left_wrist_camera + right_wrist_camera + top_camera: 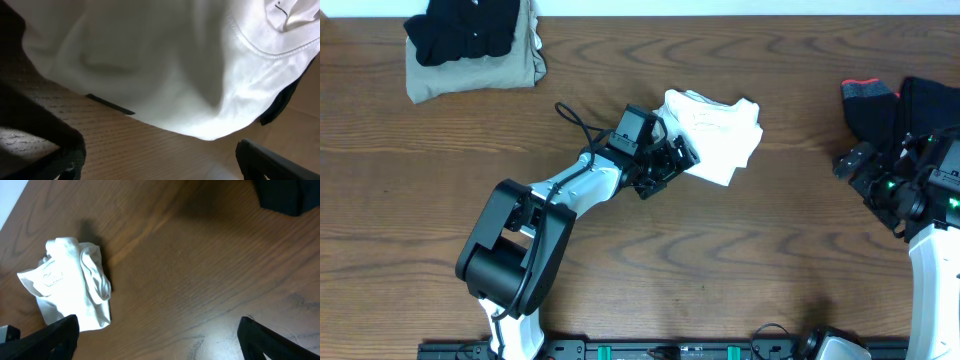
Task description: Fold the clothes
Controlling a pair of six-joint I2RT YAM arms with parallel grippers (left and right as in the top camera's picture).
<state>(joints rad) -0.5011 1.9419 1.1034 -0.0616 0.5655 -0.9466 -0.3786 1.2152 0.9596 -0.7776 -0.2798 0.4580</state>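
- Because the white shirt (715, 130) lies crumpled in a lump, you cannot make out its sleeves or hem. Only the collar seam (272, 54) and a small printed label (too small to read) show.
- From the left wrist view the shirt fills the upper frame and is cut off at the top and sides, so you see only its lower fold drooping onto the surface (150, 145).
- Your left claw (667, 162) is spread wide at the shirt's left edge, its fingers (45, 155) either side of bare wood and gripping nothing. From overhead its tips are hard to separate from the cloth's edge.
- Your right claw (157, 332) is likewise spread wide and empty, over the right end of the surface and well apart from the shirt.
- A black garment (910, 105) with a red-trimmed edge lies at the right arm (935, 270), partly covered by it and cut off at the frame's right side.
- At the far left corner a black bundle (470, 28) sits on a folded khaki garment (480, 78); the bundle runs out of frame at the top.
- The shirt sits near the middle of the surface, a little toward the far side. The lump has no clear long axis (one tapering corner points toward the near edge).
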